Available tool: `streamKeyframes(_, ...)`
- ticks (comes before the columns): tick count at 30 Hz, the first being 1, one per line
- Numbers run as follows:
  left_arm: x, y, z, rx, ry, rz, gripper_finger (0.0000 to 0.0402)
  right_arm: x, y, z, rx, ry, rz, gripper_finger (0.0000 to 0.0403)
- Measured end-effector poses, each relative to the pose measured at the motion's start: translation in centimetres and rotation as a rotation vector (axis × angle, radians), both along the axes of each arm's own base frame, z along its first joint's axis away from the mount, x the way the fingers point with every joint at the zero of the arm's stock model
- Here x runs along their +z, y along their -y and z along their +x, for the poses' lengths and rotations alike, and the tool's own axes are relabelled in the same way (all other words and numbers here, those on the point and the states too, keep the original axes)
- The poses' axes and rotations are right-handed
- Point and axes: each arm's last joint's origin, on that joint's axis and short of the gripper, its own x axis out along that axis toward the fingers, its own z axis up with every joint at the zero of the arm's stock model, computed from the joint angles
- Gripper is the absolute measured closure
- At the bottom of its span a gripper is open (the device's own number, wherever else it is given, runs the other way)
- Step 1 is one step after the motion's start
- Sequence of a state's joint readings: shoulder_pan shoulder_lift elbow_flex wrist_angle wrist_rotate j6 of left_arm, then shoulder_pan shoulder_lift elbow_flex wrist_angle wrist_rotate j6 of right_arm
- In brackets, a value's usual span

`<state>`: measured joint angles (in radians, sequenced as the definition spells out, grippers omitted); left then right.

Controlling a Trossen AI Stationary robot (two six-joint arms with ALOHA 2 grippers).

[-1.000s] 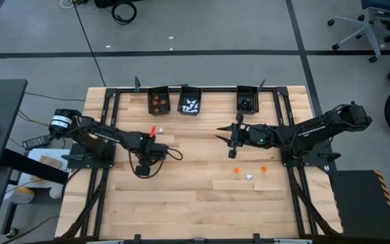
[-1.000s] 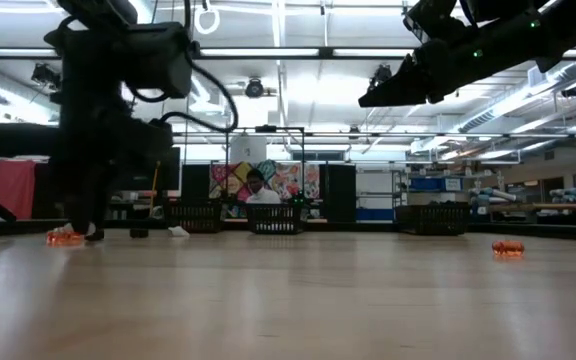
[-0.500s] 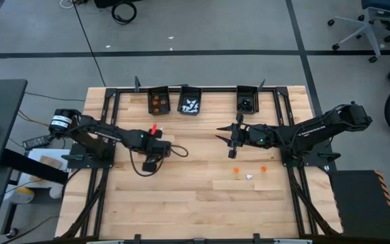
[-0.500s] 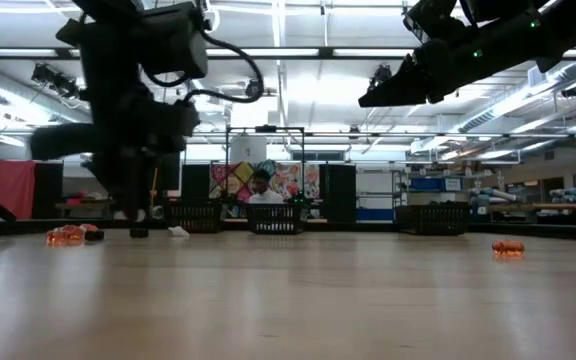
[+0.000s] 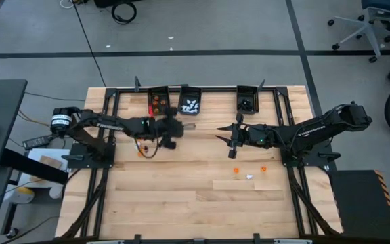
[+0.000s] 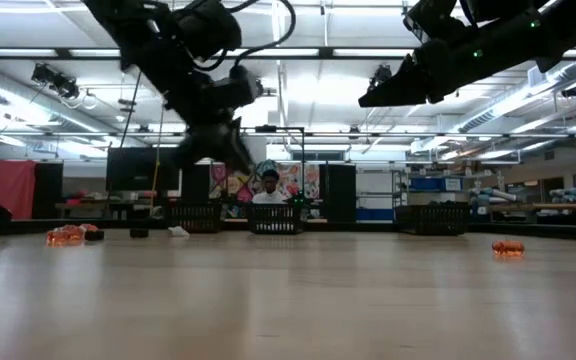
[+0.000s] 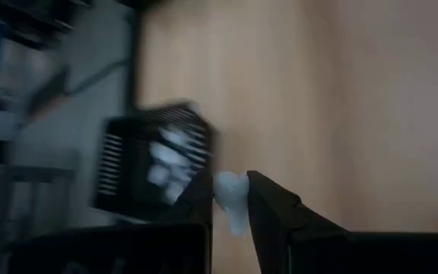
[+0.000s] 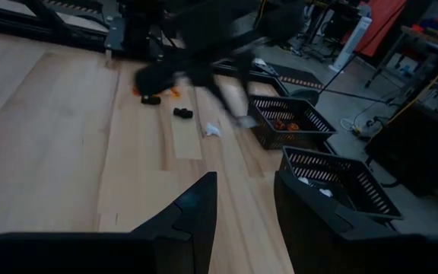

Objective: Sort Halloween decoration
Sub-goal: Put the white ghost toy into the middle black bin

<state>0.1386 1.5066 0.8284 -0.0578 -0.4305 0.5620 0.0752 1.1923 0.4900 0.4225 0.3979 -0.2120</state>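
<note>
My left gripper (image 5: 176, 129) hangs above the table just short of the middle bin (image 5: 190, 104), shut on a small white decoration (image 7: 230, 199). That bin (image 7: 154, 164) holds white pieces. The bin to its left (image 5: 158, 102) holds orange ones and the right bin (image 5: 247, 102) black ones. More decorations lie flat on the table: two orange (image 5: 236, 170) (image 5: 263, 167) and a white one (image 5: 249, 176) right of centre, and black (image 8: 182, 113), white (image 8: 213, 131) and orange ones at the left. My right gripper (image 5: 221, 133) hovers open over the table's middle, with nothing between its fingers (image 8: 196, 205). My left gripper pinches the white decoration between its two fingers (image 7: 268, 202), near their free ends. Its pale top (image 7: 228, 186) stands out above the fingertips. The fingers slant down toward the right, and the piece is lifted clear of the table.
The three black bins stand in a row along the far edge, inside a black metal frame (image 5: 117, 102) that runs around the tabletop. Bare wood (image 5: 181, 196) fills the near half. A person sits far off in the room beyond the table (image 6: 271, 190).
My left gripper has risen from just above the table at the left and swung toward the far edge and the right, up to the middle bin. It has tipped from pointing down to slanting to the right. Its fingers have stayed shut.
</note>
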Motion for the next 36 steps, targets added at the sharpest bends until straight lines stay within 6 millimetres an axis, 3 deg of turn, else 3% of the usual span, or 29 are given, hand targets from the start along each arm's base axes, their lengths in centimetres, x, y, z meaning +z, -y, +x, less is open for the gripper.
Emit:
streamKeyframes(8, 1.5, -7.0, 0.5, 0.075, 0.364, -0.072, 0.0354, -0.2, 0.0, -0.1, 0.000, -0.021, -0.002, 0.0266)
streamKeyframes(12, 0.0, -10.1, 0.7, 0.146, 0.488, -0.160, 0.0354, -0.2, 0.0, -0.1, 0.001, -0.026, -0.002, 0.0266)
streamKeyframes(16, -2.3, -11.9, 0.6, 0.244, 0.504, -0.249, 0.0354, -0.3, 0.0, -0.1, 0.001, -0.029, -0.004, 0.0266)
streamKeyframes(20, -3.8, -12.4, 0.7, 0.217, 0.491, -0.336, 0.0334, -0.3, 0.0, -0.1, 0.004, -0.032, -0.013, 0.0266)
streamKeyframes(26, -3.7, -12.4, 0.7, 0.220, 0.504, -0.345, 0.0263, -0.3, 0.0, -0.1, 0.004, -0.033, -0.016, 0.0266)
streamKeyframes(31, -2.9, -11.9, 0.6, 0.214, 0.500, -0.352, 0.0229, -0.3, 0.0, -0.1, 0.004, -0.033, -0.016, 0.0266)
streamKeyframes(36, -0.6, -9.7, 0.1, 0.147, 0.435, -0.330, 0.0231, -0.3, 0.0, -0.1, 0.003, -0.032, -0.013, 0.0266)
